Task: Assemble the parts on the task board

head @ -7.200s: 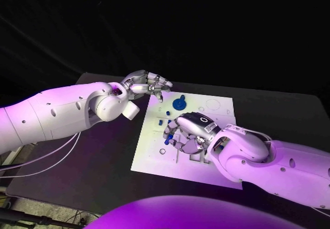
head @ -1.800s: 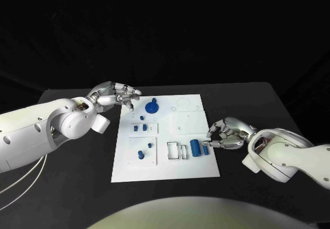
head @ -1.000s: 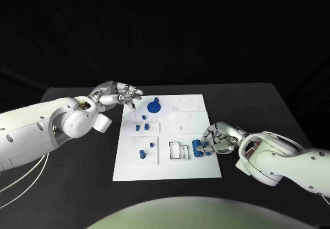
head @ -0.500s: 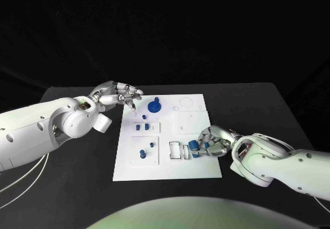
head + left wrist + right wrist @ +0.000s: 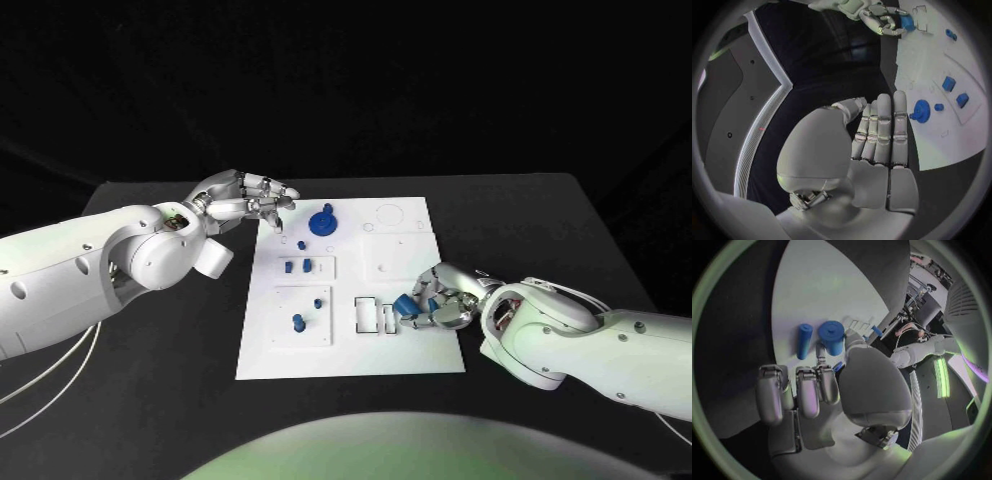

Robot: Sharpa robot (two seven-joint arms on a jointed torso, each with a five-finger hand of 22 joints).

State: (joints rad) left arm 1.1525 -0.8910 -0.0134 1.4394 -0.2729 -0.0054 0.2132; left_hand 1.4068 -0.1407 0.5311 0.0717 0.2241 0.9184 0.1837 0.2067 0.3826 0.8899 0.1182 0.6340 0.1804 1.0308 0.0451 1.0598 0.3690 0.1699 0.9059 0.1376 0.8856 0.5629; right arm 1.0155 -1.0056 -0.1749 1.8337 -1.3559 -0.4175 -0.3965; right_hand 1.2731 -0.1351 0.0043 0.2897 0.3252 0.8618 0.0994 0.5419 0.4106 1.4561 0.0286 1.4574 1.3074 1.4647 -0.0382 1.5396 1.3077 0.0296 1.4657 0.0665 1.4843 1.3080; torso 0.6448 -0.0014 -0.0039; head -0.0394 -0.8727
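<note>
I have the right hand (image 5: 437, 300) low over the lower right part of the task board (image 5: 353, 355), its fingers curled round a blue cylinder (image 5: 408, 304), which I judge it is holding; in the right wrist view that thick cylinder (image 5: 832, 337) stands out past the fingertips with a thinner blue peg (image 5: 804, 340) lying just beside it on the white plate. I read the grip as being from the side so the cylinder's end stays free for seating in a socket. The two open rectangular frames (image 5: 372, 317) sit just left of the hand in the head view, and that is probably why I am working there: the loose pieces lie next to their likely sockets, though I cannot tell which recess this one belongs to. The left hand (image 5: 245, 197) hovers at the upper left corner of the board, holding nothing, fingers straight and close together in its own wrist view (image 5: 879, 135), parked clear of the blue disc (image 5: 325, 220) so it does not block the head camera. Two small blue blocks (image 5: 297, 266) and a blue peg (image 5: 297, 322) already stand in the left panels of the board, so I judge assembly to be partly done.
</note>
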